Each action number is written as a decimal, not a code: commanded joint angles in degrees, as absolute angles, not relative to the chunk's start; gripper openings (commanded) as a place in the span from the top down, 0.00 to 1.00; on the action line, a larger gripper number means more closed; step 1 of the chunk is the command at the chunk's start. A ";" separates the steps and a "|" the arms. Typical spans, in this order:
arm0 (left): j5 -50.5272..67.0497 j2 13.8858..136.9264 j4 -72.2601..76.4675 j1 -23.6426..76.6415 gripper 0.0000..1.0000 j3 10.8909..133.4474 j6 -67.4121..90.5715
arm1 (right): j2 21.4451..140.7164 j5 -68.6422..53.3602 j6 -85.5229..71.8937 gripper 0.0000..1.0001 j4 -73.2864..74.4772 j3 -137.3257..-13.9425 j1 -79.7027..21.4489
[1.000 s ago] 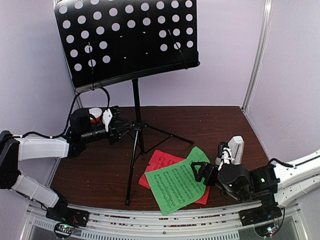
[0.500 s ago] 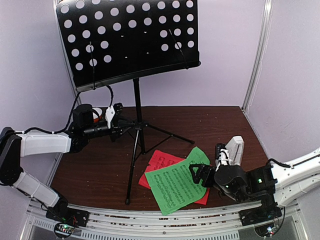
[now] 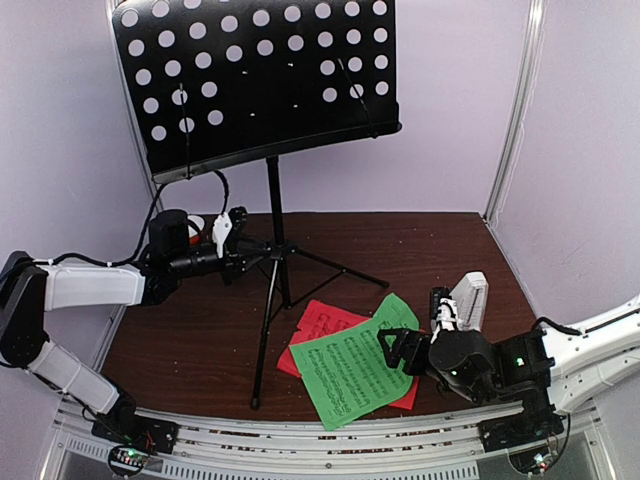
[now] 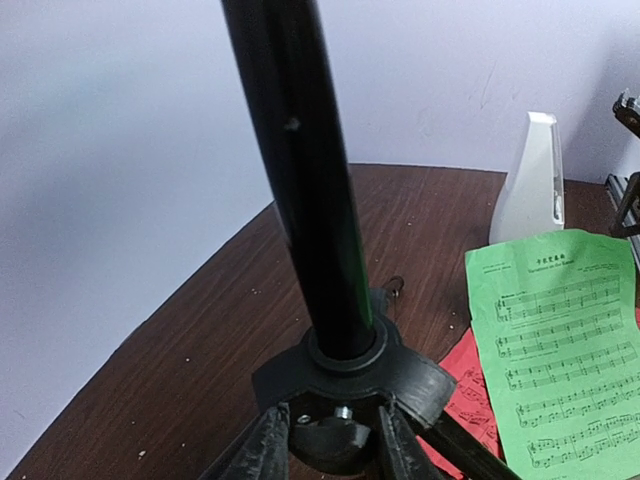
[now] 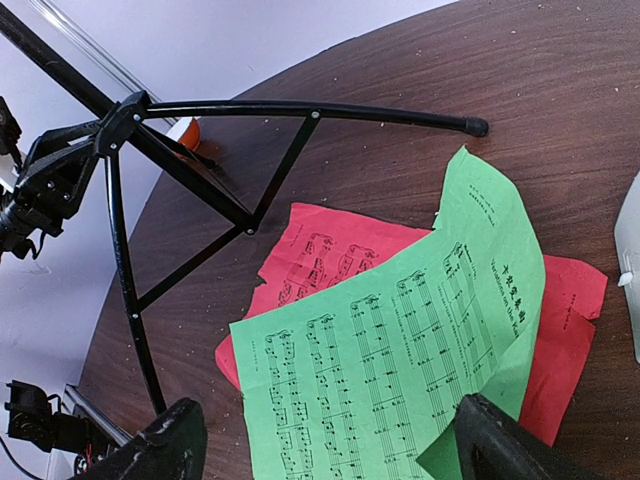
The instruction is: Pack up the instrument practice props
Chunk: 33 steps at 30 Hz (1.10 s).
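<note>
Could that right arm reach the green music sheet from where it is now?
Probably yes. The right arm holds its jaws open just above the green sheet, and nothing lies between them.

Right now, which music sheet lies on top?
The green sheet; it covers most of the red sheet, which peeks out beneath its edges.

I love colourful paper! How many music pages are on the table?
2. A green page lies on top, near the table's front edge; a red page lies partly under it. Others may hide beneath.
</note>
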State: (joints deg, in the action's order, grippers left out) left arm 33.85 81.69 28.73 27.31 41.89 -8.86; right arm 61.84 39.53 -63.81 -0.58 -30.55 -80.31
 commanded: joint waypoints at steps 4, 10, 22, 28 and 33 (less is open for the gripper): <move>34.37 82.95 31.45 27.05 0.84 43.29 -2.99 | 62.43 39.36 -63.99 0.12 -1.00 -31.96 -80.15; 35.57 82.07 24.90 26.92 0.90 46.64 10.43 | 62.67 39.24 -63.24 0.12 -0.79 -32.28 -80.14; 37.39 81.81 4.36 26.95 0.85 55.93 36.49 | 64.71 37.51 -62.99 0.12 -2.50 -31.10 -80.08; 34.78 77.68 6.93 26.94 0.48 54.71 28.48 | 64.36 36.83 -62.92 0.12 -2.31 -30.77 -80.08; 32.51 74.05 10.54 26.90 0.32 52.31 14.88 | 64.12 37.31 -62.46 0.12 -2.44 -30.98 -80.07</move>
State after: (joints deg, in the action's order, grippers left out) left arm 33.91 77.69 4.75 27.31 53.45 25.85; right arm 64.60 36.80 -63.20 -2.28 -30.74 -80.31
